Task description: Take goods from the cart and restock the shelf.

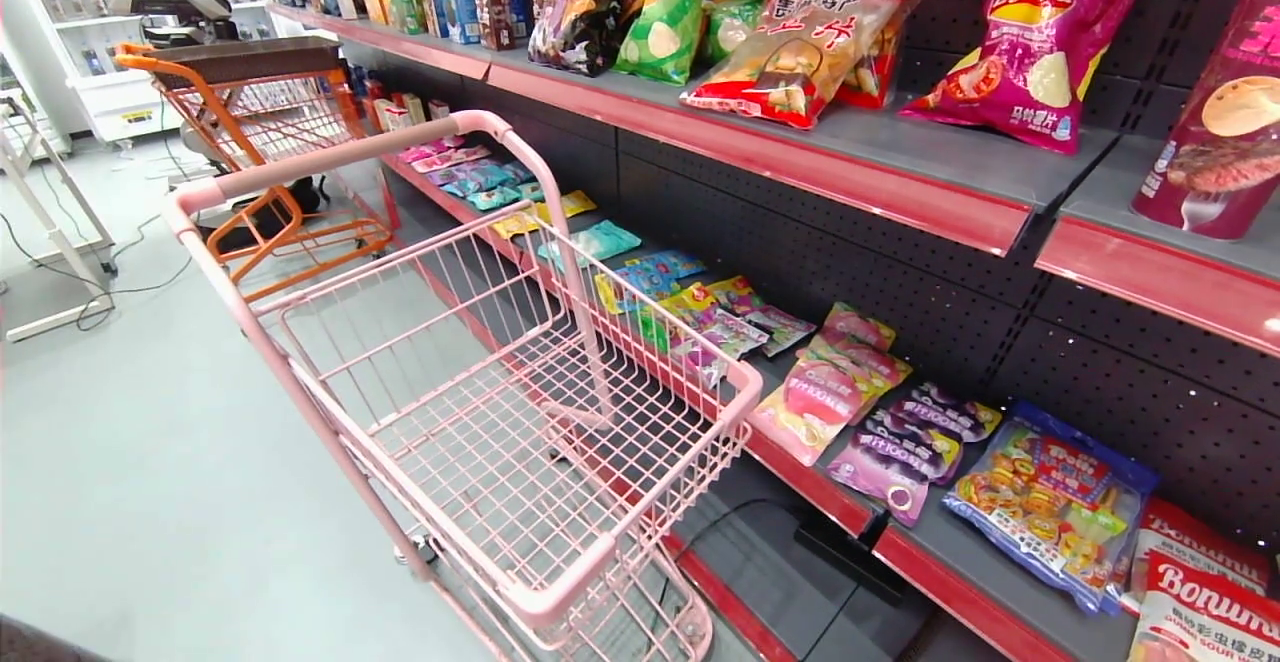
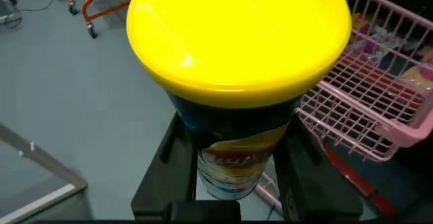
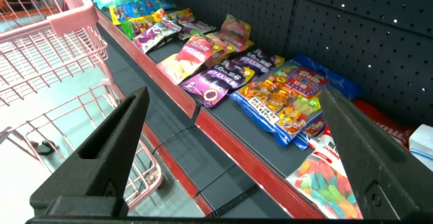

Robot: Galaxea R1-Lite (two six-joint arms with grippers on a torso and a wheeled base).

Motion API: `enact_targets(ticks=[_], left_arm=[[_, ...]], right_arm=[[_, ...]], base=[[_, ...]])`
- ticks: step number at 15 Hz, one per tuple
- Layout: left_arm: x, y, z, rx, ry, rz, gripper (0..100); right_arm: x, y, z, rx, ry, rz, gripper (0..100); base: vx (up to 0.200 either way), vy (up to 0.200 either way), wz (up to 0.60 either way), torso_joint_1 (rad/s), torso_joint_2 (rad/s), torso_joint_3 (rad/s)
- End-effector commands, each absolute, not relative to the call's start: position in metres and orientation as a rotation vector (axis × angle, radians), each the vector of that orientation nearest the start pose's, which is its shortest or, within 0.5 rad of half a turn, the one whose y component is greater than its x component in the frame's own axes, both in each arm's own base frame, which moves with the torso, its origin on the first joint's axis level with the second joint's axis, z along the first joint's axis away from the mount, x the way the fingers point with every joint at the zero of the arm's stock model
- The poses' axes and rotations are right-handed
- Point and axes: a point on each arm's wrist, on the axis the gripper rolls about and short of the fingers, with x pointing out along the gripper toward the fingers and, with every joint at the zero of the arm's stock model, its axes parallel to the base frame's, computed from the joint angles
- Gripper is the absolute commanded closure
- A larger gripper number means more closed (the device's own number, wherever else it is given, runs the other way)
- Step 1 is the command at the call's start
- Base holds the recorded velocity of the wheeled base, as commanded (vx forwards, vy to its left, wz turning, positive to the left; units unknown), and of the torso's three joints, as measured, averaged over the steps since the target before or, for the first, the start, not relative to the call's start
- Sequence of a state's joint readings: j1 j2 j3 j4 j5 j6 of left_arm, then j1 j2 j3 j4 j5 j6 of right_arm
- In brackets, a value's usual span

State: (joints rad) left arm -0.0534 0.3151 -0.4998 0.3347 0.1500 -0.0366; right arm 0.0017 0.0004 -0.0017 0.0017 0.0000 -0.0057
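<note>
Yellow-lidded and blue-sided, a can (image 2: pixel 237 41) stands upright in the left claw (image 2: pixel 237 173). The claw's two black fingers (image 2: pixel 166 160) are clamped against the can's body below the lid. Grey floor (image 2: pixel 61 82) lies beneath the can, and the wire wall of a pink cart (image 2: pixel 413 132) is just beside it. The cart is parked along the red front edge of the lower shelf (image 1: pixel 800 472). The right claw (image 3: pixel 232 95) hangs with its fingers spread wide apart, gripping nothing, above that front edge and near the cart's corner. Flat candy bags (image 1: pixel 1050 502) lie in rows on the lower shelf, and chip bags (image 1: pixel 1030 52) lean on the upper shelf (image 1: pixel 800 162). An orange cart (image 1: pixel 260 112) stands farther down the aisle.
</note>
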Motion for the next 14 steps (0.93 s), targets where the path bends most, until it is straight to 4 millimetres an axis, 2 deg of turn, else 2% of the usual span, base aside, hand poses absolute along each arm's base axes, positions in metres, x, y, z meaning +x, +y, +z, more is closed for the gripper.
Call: enact_targets(ticks=[1,12,14], left_arm=[[-0.0287,0.0047,0.1732,-0.044,0.101,0.056,100],[-0.0336,0.0043,0.1701,-0.045,0.032,0.010,100],[-0.0341,0.0044,0.1713,-0.028,0.027,0.016,100]], right_arm=[[-0.0229,0.0000,0.0757,-0.006,0.000,0.002,0],[-0.0229,0.0000,0.0757,-0.006,0.000,0.002,0],[-0.0229,0.0000,0.0757,-0.006,0.000,0.002,0]], base=[[0.000,0.000,0.00,0.000,0.00,0.000],[0.000,0.000,0.00,0.000,0.00,0.000],[0.000,0.000,0.00,0.071,-0.29,-0.220]])
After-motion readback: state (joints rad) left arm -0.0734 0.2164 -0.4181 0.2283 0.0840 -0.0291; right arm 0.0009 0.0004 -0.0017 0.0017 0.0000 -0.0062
